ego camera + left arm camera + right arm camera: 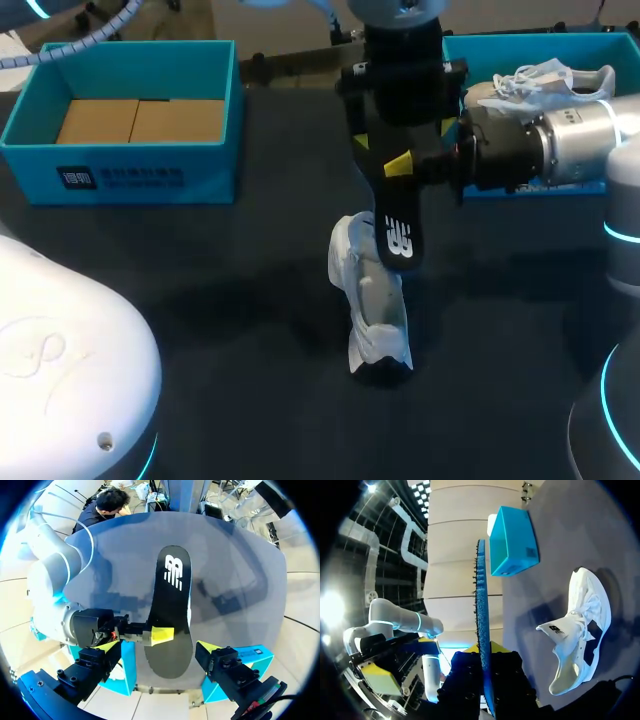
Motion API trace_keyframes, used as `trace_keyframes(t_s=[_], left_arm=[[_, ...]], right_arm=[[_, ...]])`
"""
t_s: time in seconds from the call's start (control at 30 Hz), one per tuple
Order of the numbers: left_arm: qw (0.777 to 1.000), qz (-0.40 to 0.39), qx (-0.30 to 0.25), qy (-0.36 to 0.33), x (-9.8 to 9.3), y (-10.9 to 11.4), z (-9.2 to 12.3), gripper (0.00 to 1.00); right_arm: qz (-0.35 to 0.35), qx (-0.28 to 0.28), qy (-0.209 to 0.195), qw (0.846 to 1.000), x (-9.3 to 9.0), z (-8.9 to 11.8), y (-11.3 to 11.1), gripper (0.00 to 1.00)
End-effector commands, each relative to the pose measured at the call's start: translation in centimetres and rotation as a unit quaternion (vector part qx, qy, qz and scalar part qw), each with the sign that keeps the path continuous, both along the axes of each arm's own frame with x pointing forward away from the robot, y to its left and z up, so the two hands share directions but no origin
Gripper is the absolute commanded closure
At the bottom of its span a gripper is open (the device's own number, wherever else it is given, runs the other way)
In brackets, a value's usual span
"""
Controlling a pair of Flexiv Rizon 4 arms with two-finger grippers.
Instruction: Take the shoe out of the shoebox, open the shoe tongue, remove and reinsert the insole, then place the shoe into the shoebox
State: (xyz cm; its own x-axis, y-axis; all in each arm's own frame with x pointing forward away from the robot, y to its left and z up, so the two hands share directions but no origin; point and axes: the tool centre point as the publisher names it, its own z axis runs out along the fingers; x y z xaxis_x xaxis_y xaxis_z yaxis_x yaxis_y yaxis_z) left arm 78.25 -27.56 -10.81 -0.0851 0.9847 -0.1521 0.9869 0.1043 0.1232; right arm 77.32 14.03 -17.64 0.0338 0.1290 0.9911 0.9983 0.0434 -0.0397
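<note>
My right gripper [400,165] is shut on the toe end of a black insole [398,228], which hangs above the table with its heel end down. The wrist view shows this insole [481,605] edge-on, blue underneath, pinched in the right gripper [485,655]. My left gripper [403,95] hangs open above it. Its fingers [107,647] straddle the insole [170,600] without touching. The white shoe [370,300] lies on the dark table under the insole, its tongue pulled up [580,630].
An open teal shoebox [130,175] with a cardboard insert stands at the back left. A second teal shoebox [520,45] at the back right holds another white shoe [540,82]. My right arm [575,140] reaches in front of it.
</note>
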Motion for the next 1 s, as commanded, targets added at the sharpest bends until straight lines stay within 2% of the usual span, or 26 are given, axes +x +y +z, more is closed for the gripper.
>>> trace_keyframes(t_s=[0.03, 0.27, 0.6, 1.0], left_arm=[[1.0, -0.003, -0.024, 0.021, 0.2, 0.7, -0.1, 0.0], [0.994, -0.006, -0.09, 0.064, 0.3, 1.7, 0.3, 0.0], [0.975, -0.008, -0.208, 0.081, 0.2, 2.9, 1.3, 0.0], [0.946, 0.005, -0.311, 0.09, 0.0, 3.8, 2.1, 0.0]], right_arm=[[-0.004, -0.002, -0.001, 1.0, -0.3, 0.2, -0.1, 1.0], [-0.011, -0.007, -0.004, 1.0, -0.4, 0.5, -0.7, 1.0], [-0.019, -0.01, -0.008, 1.0, -0.5, 0.9, -1.4, 1.0], [-0.028, -0.012, -0.01, 1.0, -0.7, 1.2, -1.9, 1.0]])
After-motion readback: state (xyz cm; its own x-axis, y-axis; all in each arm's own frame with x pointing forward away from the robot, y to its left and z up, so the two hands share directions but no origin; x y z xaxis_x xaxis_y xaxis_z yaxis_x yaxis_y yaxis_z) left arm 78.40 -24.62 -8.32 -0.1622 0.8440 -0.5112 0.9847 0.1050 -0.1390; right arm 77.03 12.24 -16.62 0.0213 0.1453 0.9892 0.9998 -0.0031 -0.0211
